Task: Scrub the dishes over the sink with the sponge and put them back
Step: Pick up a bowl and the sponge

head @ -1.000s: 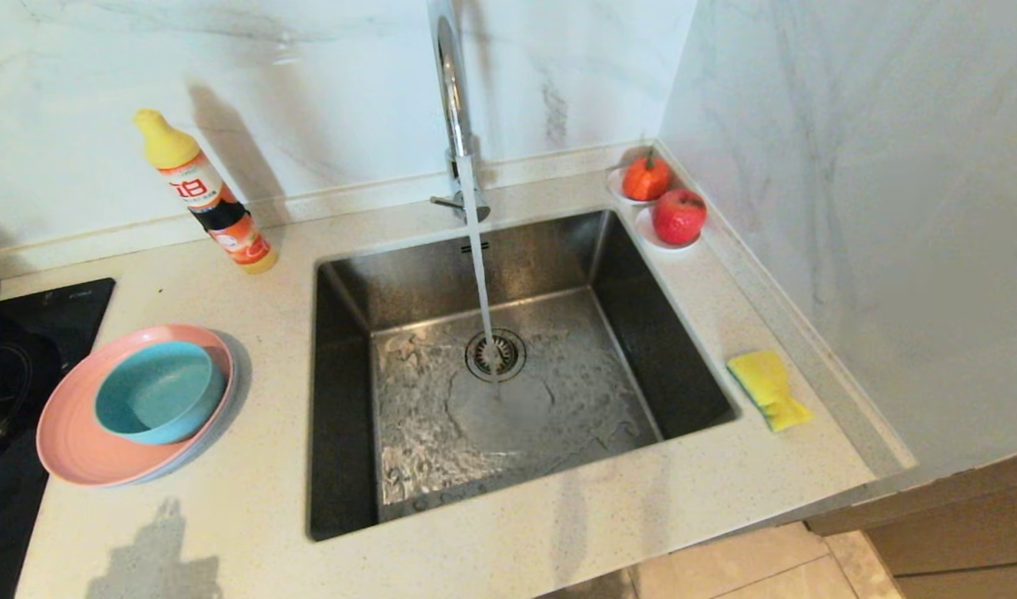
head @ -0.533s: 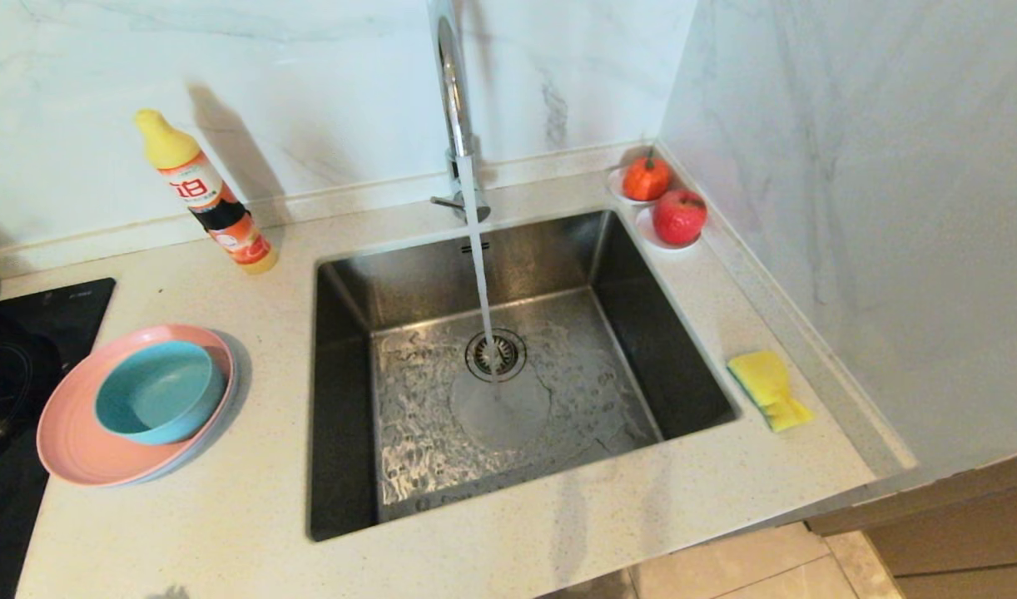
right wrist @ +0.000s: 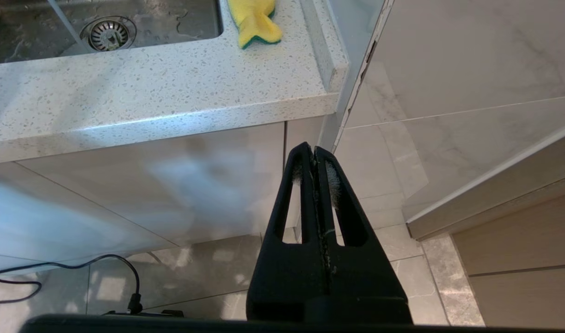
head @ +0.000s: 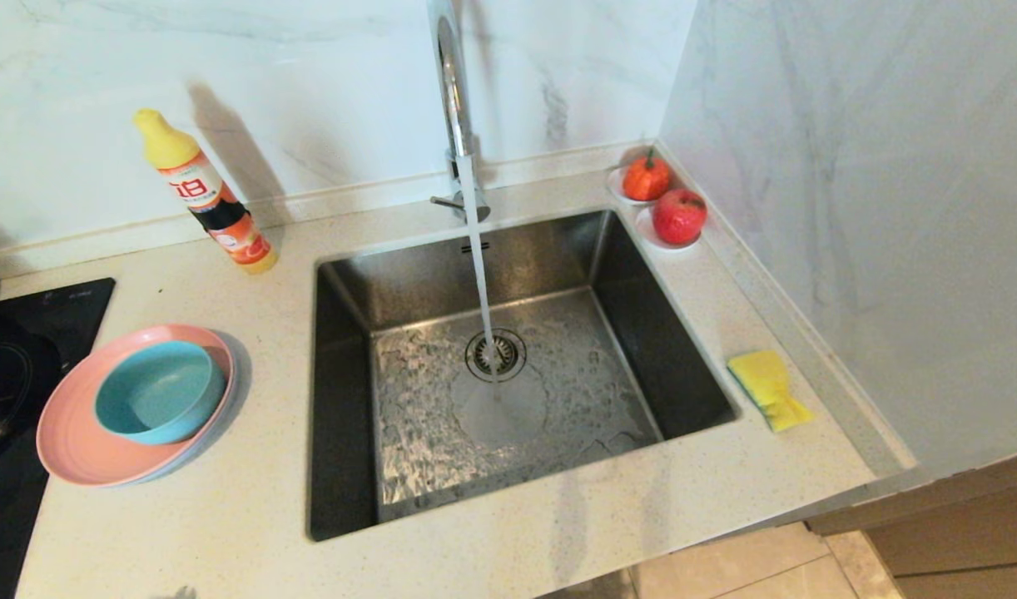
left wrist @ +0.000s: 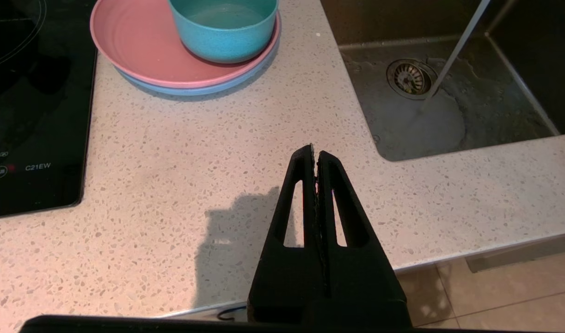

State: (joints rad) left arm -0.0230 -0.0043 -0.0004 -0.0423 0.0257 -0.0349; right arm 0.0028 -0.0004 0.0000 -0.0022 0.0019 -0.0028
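The sink (head: 508, 366) at frame centre is being run with water. The dishes (head: 134, 408) sit stacked lower left, the sponge (head: 766, 387) right, both untouched. An arm shadow at the bench (head: 225, 516) front has gone; the left gripper (left wrist: 315, 155) and right gripper (right wrist: 314, 152) are drawn back, jaws closed and empty.

The right hand (right wrist: 316, 150), fingers pressed together, hangs out past the counter (right wrist: 148, 92) edge bearing the sponge (right wrist: 254, 21).

The bowl (head: 159, 391) sits on stacked plates (head: 76, 441) left of the sink (head: 342, 399); the sponge (head: 768, 388) lies right.
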